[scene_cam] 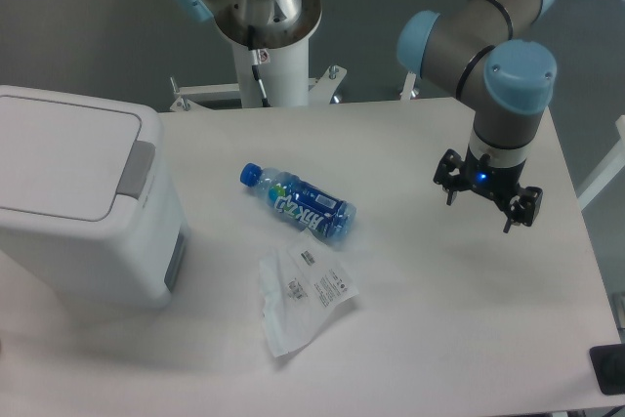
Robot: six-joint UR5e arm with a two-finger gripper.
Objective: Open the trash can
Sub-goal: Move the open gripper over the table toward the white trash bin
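- The trash can is a big white box with round corners. It sits at the 9 o'clock side of the table, at the left edge.
- Its flat white lid is down and shut.
- A grey push tab sits on the lid's right edge, on the side that faces the middle of the table.
- The robot arm comes in from the 1 o'clock corner. It is grey with light blue caps.
- The claw hangs at about 3 o'clock, over the right part of the table. It is well apart from the trash can.
- The claw's fingers are spread apart and nothing is between them. It holds nothing.
- A small blue light glows on the claw's body.
- A blue bottle lies on its side near the middle of the table. Its blue cap points toward 10 o'clock.
- A clear plastic bag with a white label lies just below the bottle, toward 6 o'clock. It looks flat and crinkled.
- The bottle and the bag lie between the trash can and the claw.
- A white post stands behind the table at 12 o'clock.
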